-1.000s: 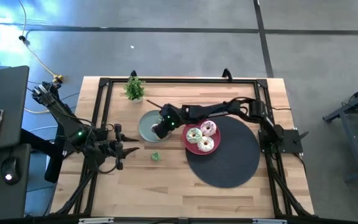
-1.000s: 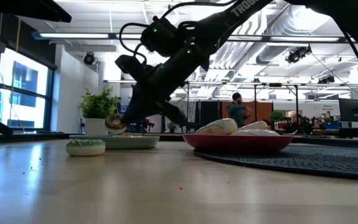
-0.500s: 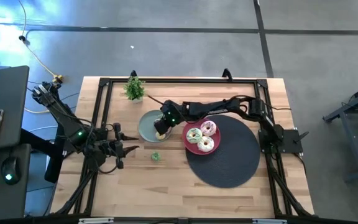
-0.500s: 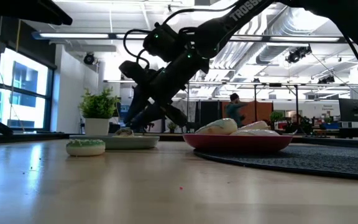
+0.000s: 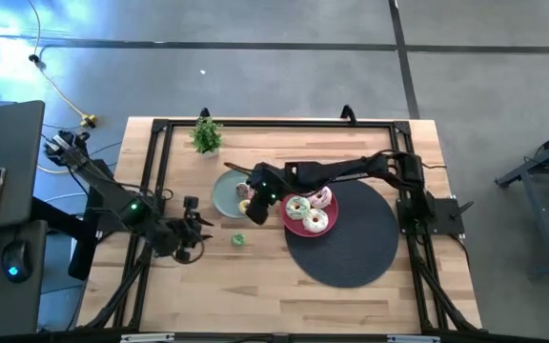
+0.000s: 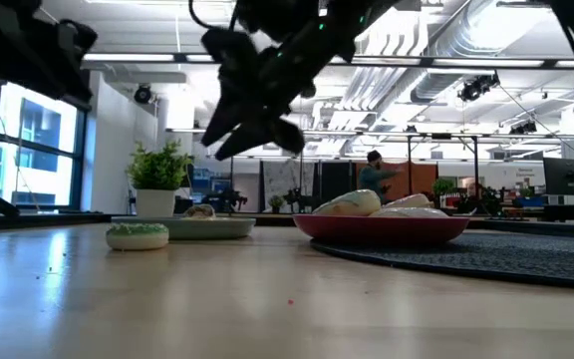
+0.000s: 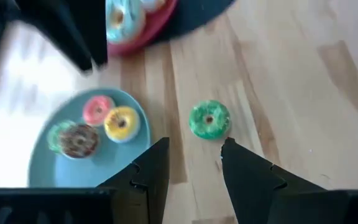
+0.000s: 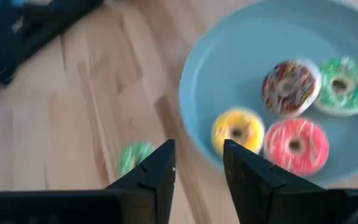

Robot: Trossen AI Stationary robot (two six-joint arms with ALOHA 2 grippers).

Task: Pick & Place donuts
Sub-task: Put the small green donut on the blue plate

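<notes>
A small green donut (image 5: 238, 240) (image 7: 209, 119) lies flat on the bare wood. My left gripper (image 5: 201, 233) (image 7: 194, 158) hovers open just to its left, nothing between the fingers. The grey-green plate (image 5: 223, 195) (image 8: 241, 56) holds several tiny donuts: brown sprinkled (image 8: 289, 87), green (image 8: 344, 93), yellow (image 8: 238, 130) and pink (image 8: 295, 145). My right gripper (image 5: 254, 198) (image 8: 199, 163) hangs open and empty above that plate's right edge. Three larger donuts (image 5: 309, 210) lie on the pink plate (image 5: 288, 217).
A round black mat (image 5: 351, 238) lies under the pink plate at the right. A small potted plant (image 5: 205, 133) stands at the far edge. Bare wood stretches along the near side. A person (image 6: 377, 175) stands far off in the room behind.
My right gripper went down onto the grey-green plate with the brown sprinkled donut, opened and let it go, then rose. The donut now lies on the plate. My left gripper has moved down, toward the green donut on the wood.
</notes>
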